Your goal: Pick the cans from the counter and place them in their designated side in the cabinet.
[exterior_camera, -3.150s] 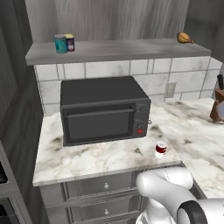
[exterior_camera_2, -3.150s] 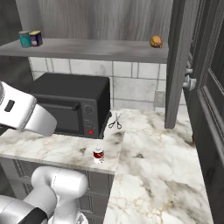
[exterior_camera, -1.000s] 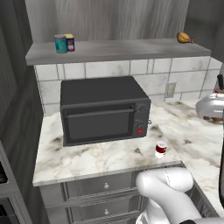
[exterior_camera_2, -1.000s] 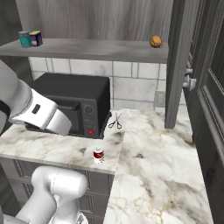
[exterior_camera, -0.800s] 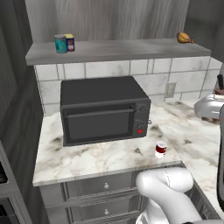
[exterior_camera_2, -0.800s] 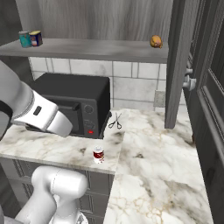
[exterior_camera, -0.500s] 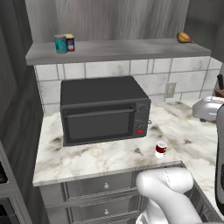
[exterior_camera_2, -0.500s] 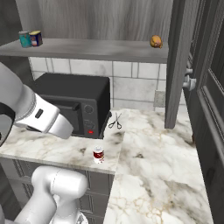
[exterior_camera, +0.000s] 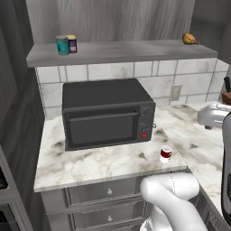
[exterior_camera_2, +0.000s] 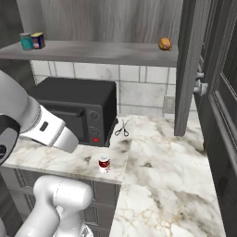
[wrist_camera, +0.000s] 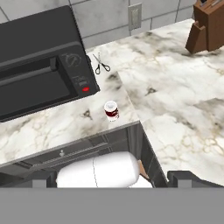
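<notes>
The red-and-white can (exterior_camera: 165, 154) stands upright near the front edge of the marble counter (exterior_camera: 103, 162), just right of the black microwave (exterior_camera: 107, 113). The yellow-topped blue can (exterior_camera: 71, 43) sits beside a teal can (exterior_camera: 62, 45) at the left end of the cabinet shelf (exterior_camera: 135, 50). The gripper (wrist_camera: 113, 174) hangs high above the counter with its jaws wide apart, holding nothing.

- The counter (exterior_camera: 103, 164) is white marble with grey veining — over grey drawers (exterior_camera: 103, 191).
- The can (wrist_camera: 111, 110) near its front edge is red with white bands.
- The microwave (exterior_camera: 106, 113) is black, with a red button.
- On the grey wood-grain cabinet (exterior_camera: 122, 50) shelf: a teal can (exterior_camera: 62, 45), a yellow-topped dark blue can (exterior_camera: 71, 43), a brown-orange food item (exterior_camera_2: 165, 44).
- The knife block (wrist_camera: 209, 27) is brown.
</notes>
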